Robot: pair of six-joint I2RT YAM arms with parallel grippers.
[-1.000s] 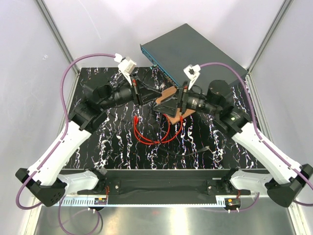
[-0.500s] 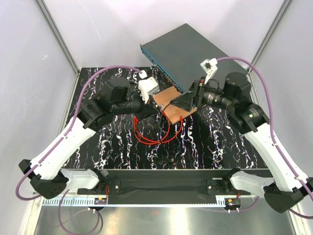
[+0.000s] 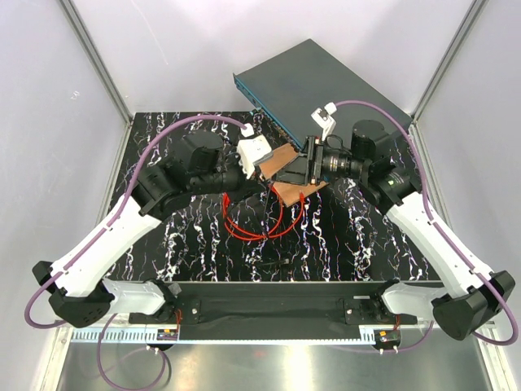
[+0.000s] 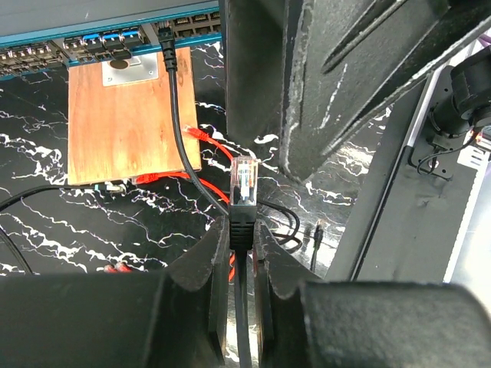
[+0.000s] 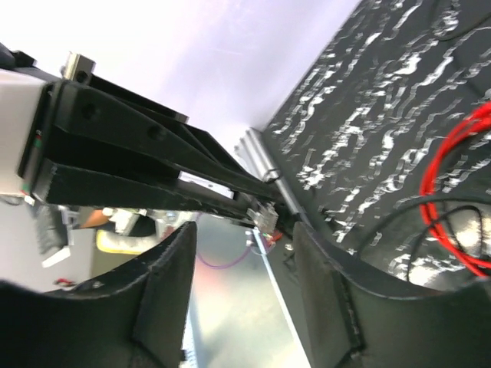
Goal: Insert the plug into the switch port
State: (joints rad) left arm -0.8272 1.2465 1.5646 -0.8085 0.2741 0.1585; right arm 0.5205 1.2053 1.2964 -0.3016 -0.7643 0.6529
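Black white-veined marble tabletop (image 3: 203, 244), pale bare walls (image 3: 163, 49)

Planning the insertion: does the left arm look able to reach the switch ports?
Probably yes: the ports lie unblocked beyond the board, though the right hand crowds close on the right.

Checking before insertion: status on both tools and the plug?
Left tool shut on plug, short of switch ports. Right tool open, empty, crowding close to plug. Wooden board and a plugged-in black cable lie ahead.
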